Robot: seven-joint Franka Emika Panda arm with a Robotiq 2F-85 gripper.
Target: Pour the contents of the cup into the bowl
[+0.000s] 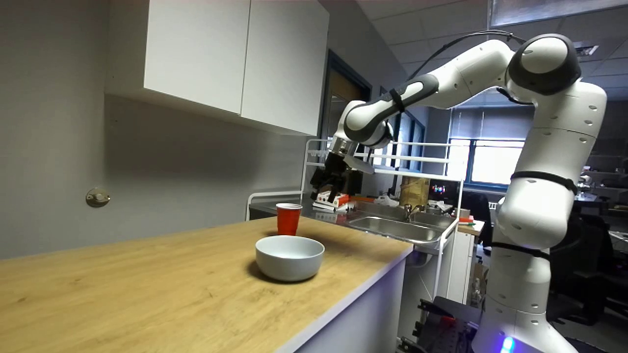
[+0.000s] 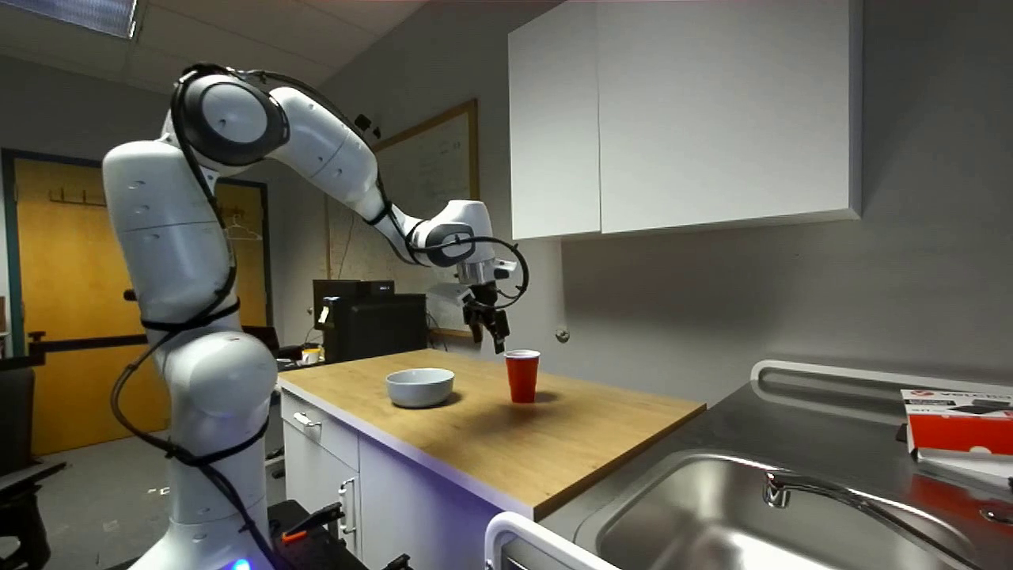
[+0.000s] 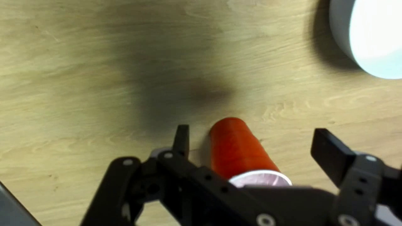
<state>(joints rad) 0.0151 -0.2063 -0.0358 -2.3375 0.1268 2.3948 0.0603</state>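
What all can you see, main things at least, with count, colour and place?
cup: one, red, upright on counter
bowl: one, pale grey, on counter near cup
cabinet: one, white, above counter
counter: one, light wood, below cabinet
sink: one, silver, next to counter
faucet: one, silver, over sink
box: at least one, red and white, near sink
whiteboard: one, pale, in background
arm: one, white with black straps, beside counter
tool: one, black, open near cup

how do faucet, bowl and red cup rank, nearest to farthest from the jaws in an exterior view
1. Red cup: below the open jaws, slightly picture-right.
2. Bowl: picture-left of the cup.
3. Faucet: over the sink, picture's lower right.
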